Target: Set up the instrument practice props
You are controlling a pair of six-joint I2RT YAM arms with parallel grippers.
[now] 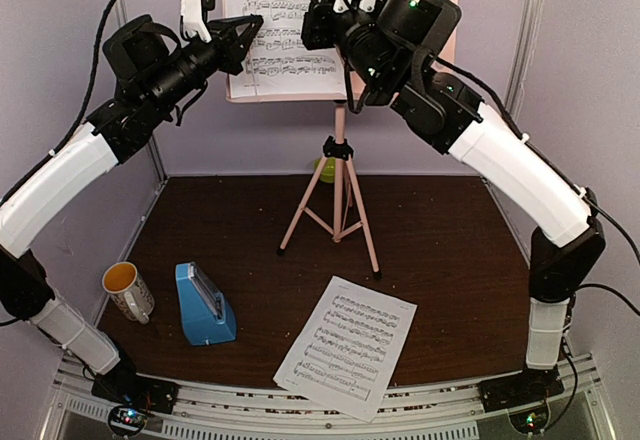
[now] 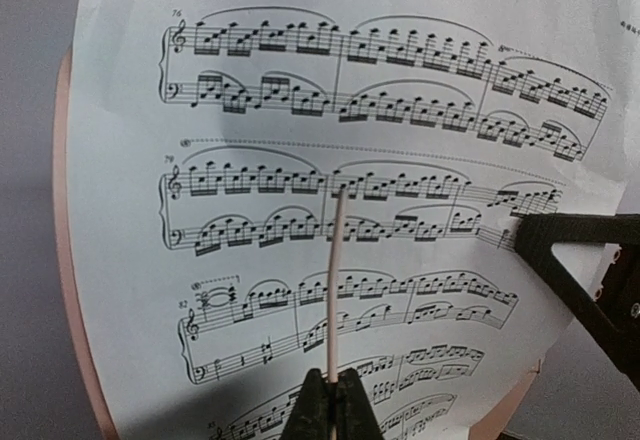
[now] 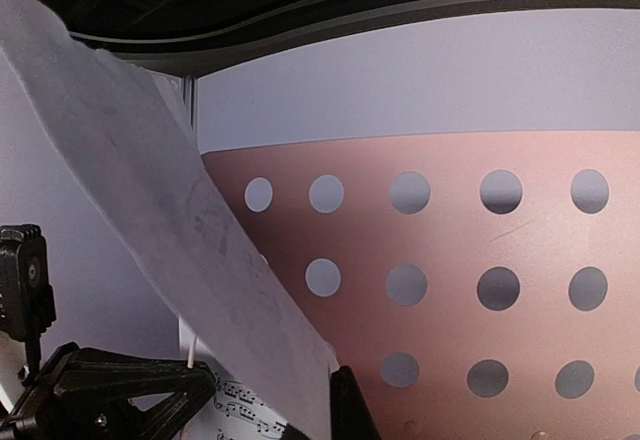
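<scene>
The metronome (image 1: 205, 305) stood left of the music stand's (image 1: 339, 125) feet. The left gripper (image 1: 252, 28) was clenched before the stand's desk, on a thin pale rod. The first page (image 1: 275, 30) leaned there, with the right gripper (image 1: 312, 20) apparently pinching its right edge. The second page (image 1: 345, 345) lay flat below, yet to go up.

A sheet-music page (image 2: 300, 110) lies against the pink desk (image 2: 72, 290) (its left rim and holed right part show); the left claw (image 2: 335, 378) pinches a thin pale rod (image 2: 338, 270).
</scene>
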